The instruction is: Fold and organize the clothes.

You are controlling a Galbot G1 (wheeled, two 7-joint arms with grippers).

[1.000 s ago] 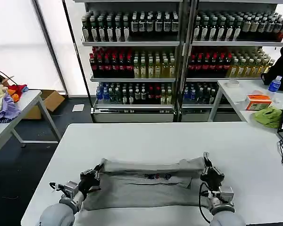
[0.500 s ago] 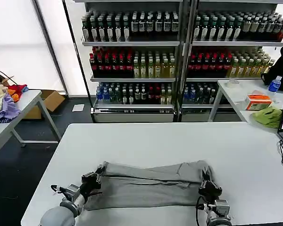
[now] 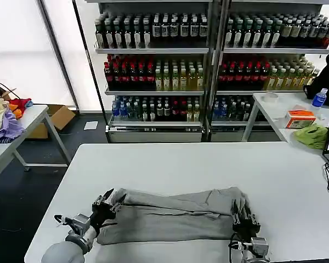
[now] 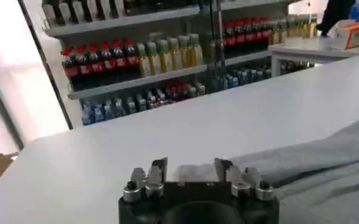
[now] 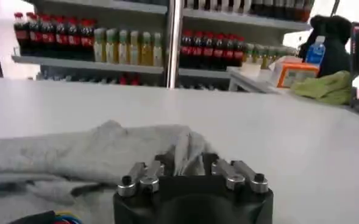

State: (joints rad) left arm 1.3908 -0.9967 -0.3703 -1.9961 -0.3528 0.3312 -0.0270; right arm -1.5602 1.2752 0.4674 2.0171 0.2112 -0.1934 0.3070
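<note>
Both tools sit at the near edge of the white bench (image 3: 170,159), one at each end of the grey T-shirt (image 3: 170,216). Our left tool (image 3: 106,204) rests at the shirt's left end with its fingers (image 4: 156,172) parted a little; in the left wrist view the gap between them shows bare bench, and the cloth lies just beside the tool, not gripped. Our right tool (image 3: 244,216) is at the shirt's right end, also spread, with a bunched fold of fabric rising between its fingers (image 5: 225,170); we cannot tell whether the pads press it. The T-shirt lies folded into a long band across the near part of the bench, wrinkled along its far edge.
</note>
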